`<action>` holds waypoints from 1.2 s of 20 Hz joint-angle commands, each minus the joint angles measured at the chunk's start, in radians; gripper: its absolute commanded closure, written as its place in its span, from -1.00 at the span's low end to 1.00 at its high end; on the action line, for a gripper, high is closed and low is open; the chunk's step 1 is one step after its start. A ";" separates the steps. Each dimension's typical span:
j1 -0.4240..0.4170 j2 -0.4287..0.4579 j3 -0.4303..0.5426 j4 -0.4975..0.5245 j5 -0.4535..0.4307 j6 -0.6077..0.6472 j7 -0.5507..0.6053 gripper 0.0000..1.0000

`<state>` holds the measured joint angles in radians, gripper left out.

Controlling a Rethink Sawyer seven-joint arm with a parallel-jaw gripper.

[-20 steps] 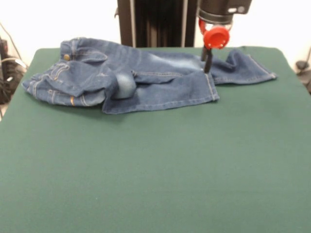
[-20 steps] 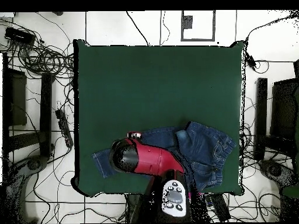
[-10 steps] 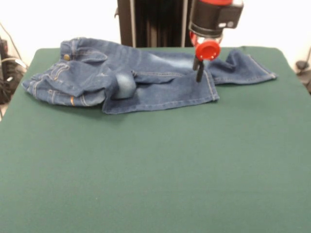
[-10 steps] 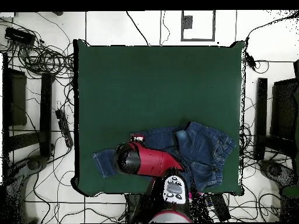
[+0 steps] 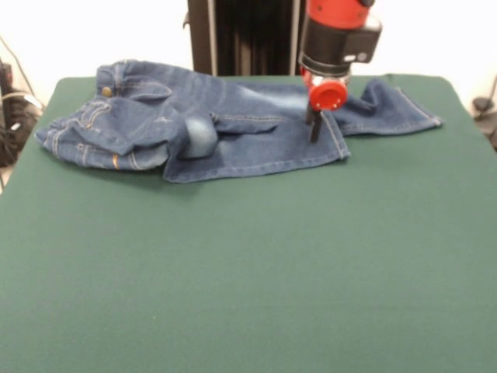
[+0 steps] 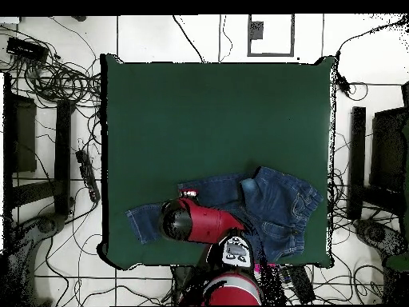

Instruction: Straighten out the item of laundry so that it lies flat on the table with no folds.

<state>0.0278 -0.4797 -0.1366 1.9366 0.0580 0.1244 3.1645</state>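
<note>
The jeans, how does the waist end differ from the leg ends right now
The waist end is bunched and folded over itself; the leg ends lie flatter, spread apart. The claw hangs at the leg ends, away from the waist end. Both rest on the table, near the robot's side.

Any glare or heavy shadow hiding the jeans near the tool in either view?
Front view: even light, no glare; the jeans cast only a thin soft shadow on the table, and the tool shows plainly, though the background is washed out white. Overhead view: the arm covers part of the jeans and hides the tool's fingertips.
</note>
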 commanded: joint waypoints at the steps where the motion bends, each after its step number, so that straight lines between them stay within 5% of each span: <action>1: 0.009 -0.004 0.102 0.070 0.012 -0.012 0.055 -1.00; 6: 0.006 -0.007 0.096 0.081 0.006 -0.020 0.053 -1.00; 16: -0.019 -0.235 0.088 0.083 0.008 0.160 -0.016 -1.00; 24: -0.027 0.031 0.039 -0.128 0.008 0.047 -0.012 -1.00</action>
<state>0.0042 -0.6105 -0.1431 1.9454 0.0574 0.1617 3.1645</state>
